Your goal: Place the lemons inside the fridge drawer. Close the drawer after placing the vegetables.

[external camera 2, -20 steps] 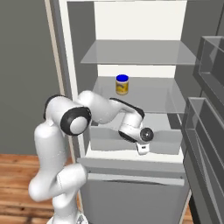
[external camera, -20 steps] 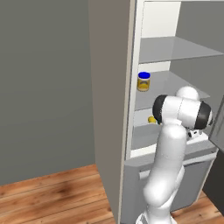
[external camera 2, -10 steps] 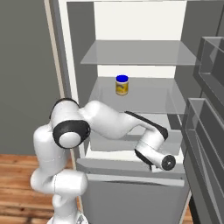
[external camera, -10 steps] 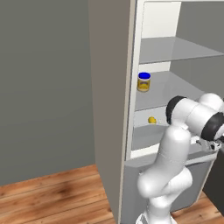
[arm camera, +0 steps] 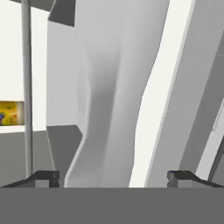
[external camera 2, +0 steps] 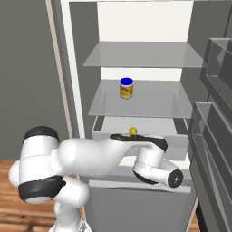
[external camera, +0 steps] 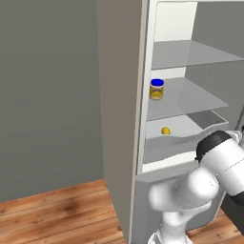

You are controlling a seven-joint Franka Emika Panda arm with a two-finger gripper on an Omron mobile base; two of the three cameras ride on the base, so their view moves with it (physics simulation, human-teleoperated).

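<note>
The fridge [external camera: 121, 95] is seen with its door open, its white interior and translucent grey shelves [external camera 2: 140, 54] exposed in both base views. The fridge drawer [external camera: 178, 138] is shown pulled out beneath the lowest shelf, and one lemon [external camera: 165, 130] is seen lying inside it, toward the back left of the tray as framed from the left. From the right base view the same lemon [external camera 2: 132, 131] is only partly seen, peeking above the drawer's front panel [external camera 2: 136, 136] just behind the arm. A second lemon cannot be made out in any picture.

A blue-lidded yellow jar [external camera 2: 126, 88] is shown standing upright on the lowest shelf, just above the drawer; a strip of its yellow label [arm camera: 11, 113] is caught at the left edge of the hand view.

The arm [external camera 2: 104, 156] is seen stretched across the front of the drawer in the right base view, its wrist low and to the right of the drawer front, near the door's shelves [external camera 2: 213, 136]. In the left base view only its white links and dark joint are visible at lower right.

In the hand view the two finger tips [arm camera: 43, 178] are shown set wide apart with nothing between them, the gripper [arm camera: 113, 179] pointed at pale grey and white surfaces close ahead.
</note>
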